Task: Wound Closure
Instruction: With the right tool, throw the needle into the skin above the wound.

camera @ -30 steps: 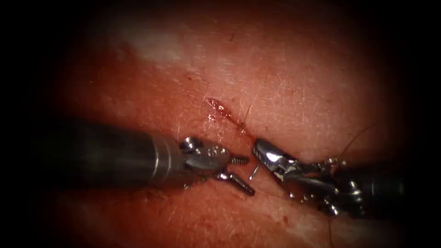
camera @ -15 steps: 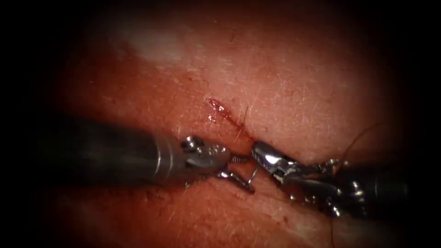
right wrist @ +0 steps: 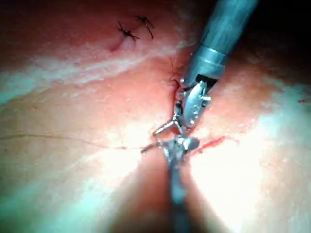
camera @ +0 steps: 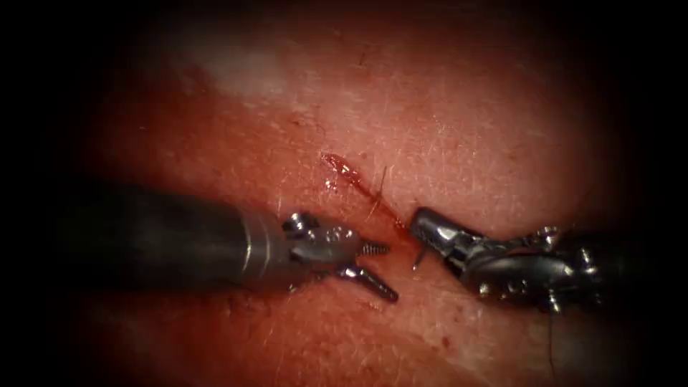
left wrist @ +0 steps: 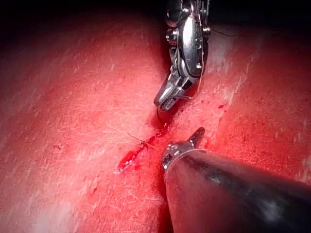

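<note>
Change: since the picture half a second back, the right tool (camera: 430, 233) has drawn away from the left tool (camera: 373, 269) toward the right of the cut (camera: 355, 179), taking the needle (camera: 417, 259) with it; a gap now lies between the two tips where they nearly met.
Left tool: its jaws stand parted in a fork just left of the cut's lower end, one prong pointing at the cut, the other angled downward; they hold nothing.
Right tool: its jaws look closed, tip beside the cut's lower end on the right; the needle hangs from the tip, gripped near one end as far as I can see.
Needle: a short bright sliver shows under the right tool's tip, just below the cut's lower end; whether its point touches the tissue (camera: 466, 129) I cannot tell.
Cut: a short slanted slit, wet with red fluid (camera: 344, 170).
Thread (camera: 550, 337): a dark strand trails past the right tool's wrist, well right of the cut.
Older stitches (right wrist: 127, 33): dark knots with cut ends on the tissue, well apart from both tools, in the right wrist view.
</note>
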`<action>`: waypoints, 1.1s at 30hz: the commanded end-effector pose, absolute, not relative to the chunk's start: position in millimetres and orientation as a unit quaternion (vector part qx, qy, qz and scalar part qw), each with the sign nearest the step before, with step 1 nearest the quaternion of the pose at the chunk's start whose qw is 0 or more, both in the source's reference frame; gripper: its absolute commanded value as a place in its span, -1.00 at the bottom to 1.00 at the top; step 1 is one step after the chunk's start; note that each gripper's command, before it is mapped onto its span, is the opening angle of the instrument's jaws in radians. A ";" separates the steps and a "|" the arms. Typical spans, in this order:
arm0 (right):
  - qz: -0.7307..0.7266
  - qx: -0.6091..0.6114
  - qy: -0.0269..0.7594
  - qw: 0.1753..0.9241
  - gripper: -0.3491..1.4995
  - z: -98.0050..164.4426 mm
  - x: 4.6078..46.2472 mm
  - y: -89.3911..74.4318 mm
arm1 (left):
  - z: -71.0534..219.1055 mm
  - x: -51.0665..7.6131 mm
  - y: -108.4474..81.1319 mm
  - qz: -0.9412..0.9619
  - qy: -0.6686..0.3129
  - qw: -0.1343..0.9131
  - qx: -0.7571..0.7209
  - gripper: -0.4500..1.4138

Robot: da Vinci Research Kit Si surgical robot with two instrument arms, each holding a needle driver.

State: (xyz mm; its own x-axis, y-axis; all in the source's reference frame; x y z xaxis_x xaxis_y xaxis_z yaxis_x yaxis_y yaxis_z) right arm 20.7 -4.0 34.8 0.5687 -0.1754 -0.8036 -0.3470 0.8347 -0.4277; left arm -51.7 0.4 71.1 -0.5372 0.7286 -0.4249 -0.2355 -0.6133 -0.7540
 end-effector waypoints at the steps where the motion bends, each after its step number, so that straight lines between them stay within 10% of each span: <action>1: 0.072 -0.276 0.469 0.836 -1.00 35.5 20.4 -3.9 | 71.8 -52.2 -0.2 0.814 -0.326 0.297 -0.379 0.01; 33: 0.183 -0.207 0.512 0.813 -1.00 35.2 18.7 -1.2 | 72.4 -52.9 -0.8 0.813 -0.328 0.297 -0.378 0.01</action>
State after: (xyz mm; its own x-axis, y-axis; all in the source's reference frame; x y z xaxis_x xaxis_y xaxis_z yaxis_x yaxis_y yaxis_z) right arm 18.1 -0.5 34.7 0.4089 0.0853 -0.9086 -0.5123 0.8454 -0.1512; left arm -52.4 -0.2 71.8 -0.5372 0.7308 -0.4210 -0.2363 -0.6096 -0.7567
